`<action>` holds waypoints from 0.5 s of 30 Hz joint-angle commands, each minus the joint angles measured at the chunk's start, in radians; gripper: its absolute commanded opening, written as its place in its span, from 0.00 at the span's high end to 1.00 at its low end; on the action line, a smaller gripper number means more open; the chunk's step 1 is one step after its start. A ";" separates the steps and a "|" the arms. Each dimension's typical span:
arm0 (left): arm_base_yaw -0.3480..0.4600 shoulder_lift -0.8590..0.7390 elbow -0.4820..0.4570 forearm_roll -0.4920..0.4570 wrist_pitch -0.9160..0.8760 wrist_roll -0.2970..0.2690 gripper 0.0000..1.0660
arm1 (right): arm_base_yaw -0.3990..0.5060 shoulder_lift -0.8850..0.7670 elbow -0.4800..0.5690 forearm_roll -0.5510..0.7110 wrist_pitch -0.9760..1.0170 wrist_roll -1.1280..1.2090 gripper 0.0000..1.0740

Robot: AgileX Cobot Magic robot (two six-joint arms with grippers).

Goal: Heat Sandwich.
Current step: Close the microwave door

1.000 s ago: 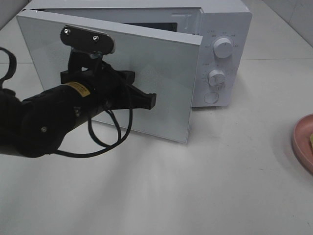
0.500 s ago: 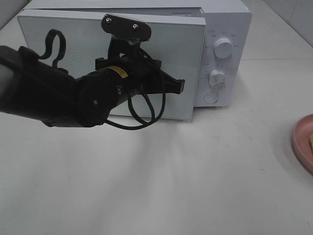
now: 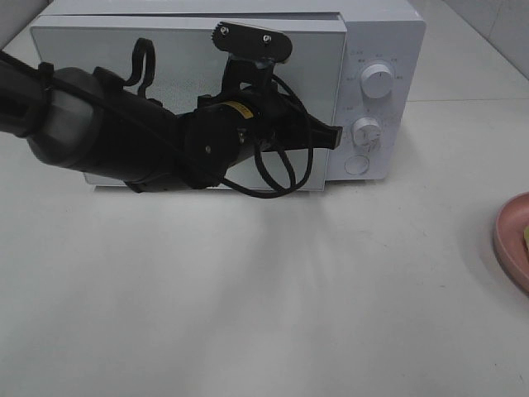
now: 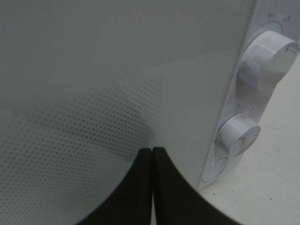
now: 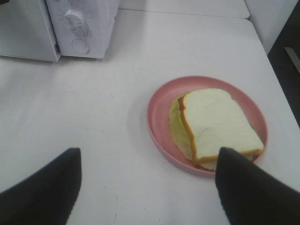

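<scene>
Right now we have our left tool (image 3: 335, 136) at the front of the microwave (image 3: 376, 33), its two fingers pressed together with nothing between them, the tips resting against the door (image 3: 107, 58) close to its edge beside the control panel. From above, the door looks flush with the body, or very nearly so; we cannot tell whether it has latched. Three white knobs (image 3: 378, 81) sit in a column just beside the tool tips.

Our right tool (image 5: 147, 187) hangs over the table (image 3: 248, 314) with its fingers spread wide, holding nothing. Just beyond it sits the pink plate (image 5: 157, 101), and on that plate lies the sandwich (image 5: 215, 124): white bread on top, a strip of pale yellow-green filling showing along one side. The plate stands well apart from the microwave, off to the right side of the table, only its rim showing from above.

We judge the step in hand to be work on the door, with the sandwich not yet inside. Heating calls for the door to be shut, so the next move, as we see it, means pushing it fully closed. We cannot see inside the microwave.
</scene>
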 commanded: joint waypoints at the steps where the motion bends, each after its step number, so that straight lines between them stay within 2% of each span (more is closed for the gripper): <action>1: 0.023 0.013 -0.040 -0.022 -0.003 0.003 1.00 | -0.009 -0.027 0.002 -0.001 -0.006 -0.008 0.29; 6: 0.042 0.029 -0.080 -0.026 0.019 0.004 1.00 | -0.009 -0.027 0.002 -0.001 -0.006 -0.008 0.29; 15: 0.071 0.069 -0.165 -0.061 0.054 0.041 1.00 | -0.009 -0.027 0.002 -0.001 -0.006 -0.008 0.29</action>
